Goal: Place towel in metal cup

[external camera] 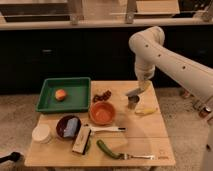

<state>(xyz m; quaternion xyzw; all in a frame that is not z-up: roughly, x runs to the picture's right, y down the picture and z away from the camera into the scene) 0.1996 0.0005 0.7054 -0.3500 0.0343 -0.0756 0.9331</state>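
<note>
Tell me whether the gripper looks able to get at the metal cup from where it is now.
Probably yes. The gripper hangs well above the metal cup near the table's right side, and nothing stands between them. The orange bowl and the yellow object sit off to either side, clear of a straight descent.

The white robot arm runs off the right edge, its base unseen. The gripper hangs well above the small metal cup. The pale yellow item just right of the fingers is too blurred to identify. A dark object is cut by the left edge.
</note>
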